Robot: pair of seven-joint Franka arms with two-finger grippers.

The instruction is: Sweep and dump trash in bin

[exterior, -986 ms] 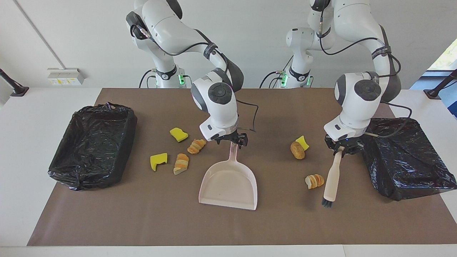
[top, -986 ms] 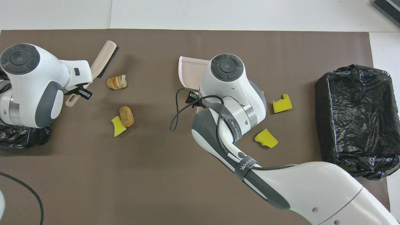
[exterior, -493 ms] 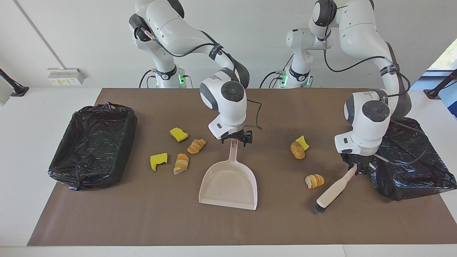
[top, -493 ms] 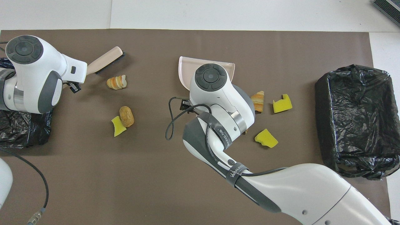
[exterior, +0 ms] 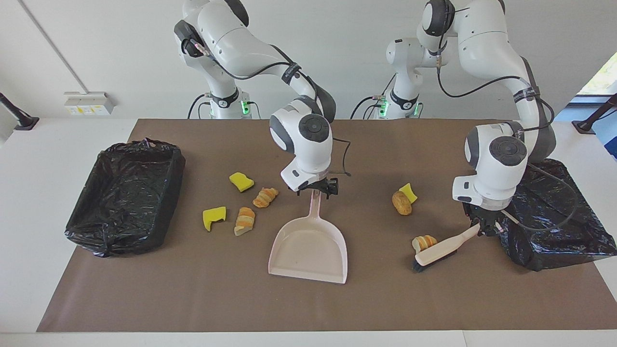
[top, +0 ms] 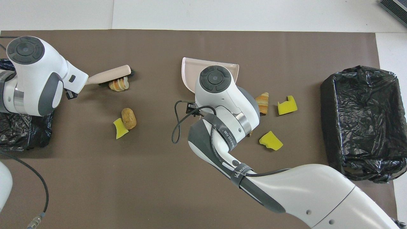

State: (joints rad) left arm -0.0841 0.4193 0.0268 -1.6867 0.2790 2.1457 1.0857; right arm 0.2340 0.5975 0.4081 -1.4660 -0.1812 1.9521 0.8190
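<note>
A black-lined bin [exterior: 126,195] is seen at the right arm's end of the brown mat [exterior: 308,299]. Just beside it, toward the middle, four pieces of trash are gathered: a yellow sponge chunk [exterior: 241,181] nearest the robots, a striped croissant piece [exterior: 265,197] beside it, and, farther from the robots, a notched yellow sponge chunk [exterior: 214,217] and a second striped croissant piece [exterior: 245,220]. The pale pink dustpan [exterior: 309,250] is laid flat at the middle of the mat, its handle pointed toward the robots. The right gripper [exterior: 316,188] is placed at the tip of that handle; its fingers are spread, not pressed on the handle. Toward the left arm's end, a brown bread roll [exterior: 401,203] is found touching a small yellow sponge piece [exterior: 409,192]. Farther from the robots, a third striped croissant piece [exterior: 423,242] is met by the bristle end of the brush [exterior: 441,250], which is laid low across the mat. The brush's handle is clamped tight in the left gripper [exterior: 483,225], beside a second black-lined bin [exterior: 554,226].
</note>
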